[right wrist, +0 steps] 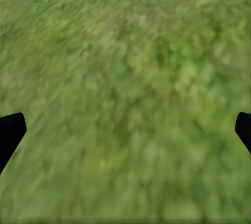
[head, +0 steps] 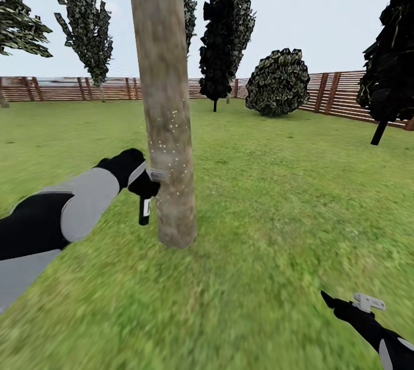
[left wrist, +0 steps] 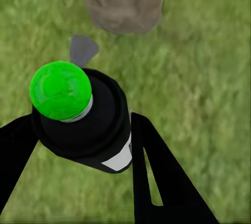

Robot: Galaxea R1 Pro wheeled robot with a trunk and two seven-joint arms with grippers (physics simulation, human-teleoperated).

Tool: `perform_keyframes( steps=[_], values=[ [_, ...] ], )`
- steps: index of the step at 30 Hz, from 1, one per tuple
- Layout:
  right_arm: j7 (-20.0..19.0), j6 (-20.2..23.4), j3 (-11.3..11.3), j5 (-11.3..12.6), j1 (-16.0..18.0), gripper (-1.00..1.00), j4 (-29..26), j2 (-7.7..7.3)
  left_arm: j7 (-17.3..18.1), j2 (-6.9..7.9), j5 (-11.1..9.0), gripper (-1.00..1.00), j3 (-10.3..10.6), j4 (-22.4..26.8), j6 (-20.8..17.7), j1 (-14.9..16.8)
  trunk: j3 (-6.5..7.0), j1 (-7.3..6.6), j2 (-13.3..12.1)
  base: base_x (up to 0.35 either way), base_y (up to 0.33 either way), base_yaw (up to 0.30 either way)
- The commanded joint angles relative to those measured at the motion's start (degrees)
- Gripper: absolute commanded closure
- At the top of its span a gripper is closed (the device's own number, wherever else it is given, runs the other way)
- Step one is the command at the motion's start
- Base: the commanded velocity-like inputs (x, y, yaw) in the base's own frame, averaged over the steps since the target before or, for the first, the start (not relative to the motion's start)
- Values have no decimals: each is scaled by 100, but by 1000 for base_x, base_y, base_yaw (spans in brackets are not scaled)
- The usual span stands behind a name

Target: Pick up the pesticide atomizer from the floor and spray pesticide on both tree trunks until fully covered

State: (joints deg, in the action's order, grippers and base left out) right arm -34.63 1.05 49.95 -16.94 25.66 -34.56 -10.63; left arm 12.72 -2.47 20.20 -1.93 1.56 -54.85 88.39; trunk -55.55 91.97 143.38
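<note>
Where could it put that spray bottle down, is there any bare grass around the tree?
Plenty. Open grass runs from the right of the tree trunk back to the fence and round bush, and more lies under the empty right gripper. It is crowded only at the trunk's left side, where the left gripper holds the spray bottle close to the bark.

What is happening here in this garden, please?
A two-armed robot stands on a green grass lawn and treats a thick grey-brown mottled tree trunk. Its left gripper holds a small dark spray bottle with a white label, its light grey trigger head close to the trunk. Small white specks dot the bark at that height, which suggests spray. The right gripper hangs low over the grass, fingers wide apart, holding nothing.
</note>
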Motion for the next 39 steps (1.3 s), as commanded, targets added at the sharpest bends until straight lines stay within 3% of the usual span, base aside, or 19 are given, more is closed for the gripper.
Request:
perform_keyframes(
  steps=[1,4,7,10,13,18,23,26,29,39],
  values=[
    [0,0,-1,-23,0,-100,1,0,-4,5,1,100,-2,3,132,-158,1,-1,1,0,0,0],
    [0,0,1,-469,0,-100,2,0,-6,19,-5,100,-7,7,427,-559,1,-1,1,0,0,0],
    [0,0,-1,-613,0,-100,2,0,-263,48,-47,100,-56,11,815,-903,1,-1,1,0,0,0],
    [-4,0,3,-633,0,-100,2,0,-1152,67,-661,100,-473,5,1258,-1266,1,-1,1,0,0,0],
    [-8,0,6,-635,0,-100,2,0,-1583,53,-929,100,-571,3,1580,-1608,1,-1,1,0,0,0],
    [-22,0,6,-635,0,-100,2,0,-1645,6,-964,100,-583,-13,2062,-1807,1,-1,1,0,0,0],
    [-21,0,6,-635,0,-100,-2,8,-1627,41,-980,100,-626,0,2108,-1885,1,-1,1,0,0,174],
    [-18,0,6,-635,0,-100,-2,14,-1611,58,-1154,100,-802,2,2173,-1888,1,-1,1,0,-149,229],
    [-16,0,6,-635,0,-100,-4,17,-1607,78,-1527,100,-893,3,2396,-1894,1,-1,1,0,-283,60],
    [-18,0,6,-627,0,-100,-7,21,-1606,116,-1633,100,-906,-5,2478,-1896,1,-1,1,0,-316,139]
  ],
)
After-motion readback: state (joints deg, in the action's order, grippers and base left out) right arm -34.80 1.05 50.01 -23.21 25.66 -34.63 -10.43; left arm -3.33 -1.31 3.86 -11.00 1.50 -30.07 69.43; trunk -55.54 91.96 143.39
